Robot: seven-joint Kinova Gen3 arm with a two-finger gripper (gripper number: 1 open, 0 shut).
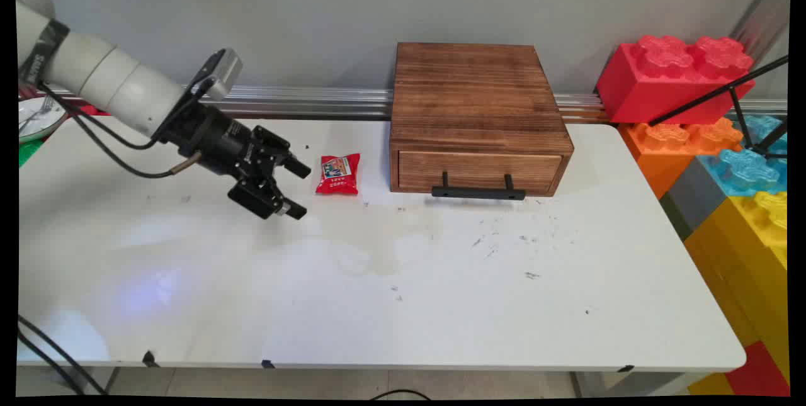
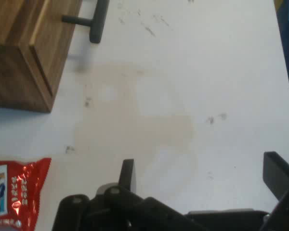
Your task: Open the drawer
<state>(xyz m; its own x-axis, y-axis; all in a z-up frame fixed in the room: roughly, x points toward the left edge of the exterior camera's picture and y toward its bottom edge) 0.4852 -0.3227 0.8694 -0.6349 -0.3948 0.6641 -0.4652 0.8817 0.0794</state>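
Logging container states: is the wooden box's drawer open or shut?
Shut: the drawer front sits flush with the wooden box, its black handle sticking out.

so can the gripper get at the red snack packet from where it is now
Probably yes. The gripper is open and sits just left of the red snack packet, with only bare table between them. The wooden drawer box stands apart on the packet's far side.

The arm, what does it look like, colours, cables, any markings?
The arm is white, built of rounded cylindrical links, with a dark band bearing unreadable lettering near the picture's left edge. A small grey box sits at the wrist. The tool is black, with a blocky linkage and two short fingers. Black cables loop under the arm to the tool's base.
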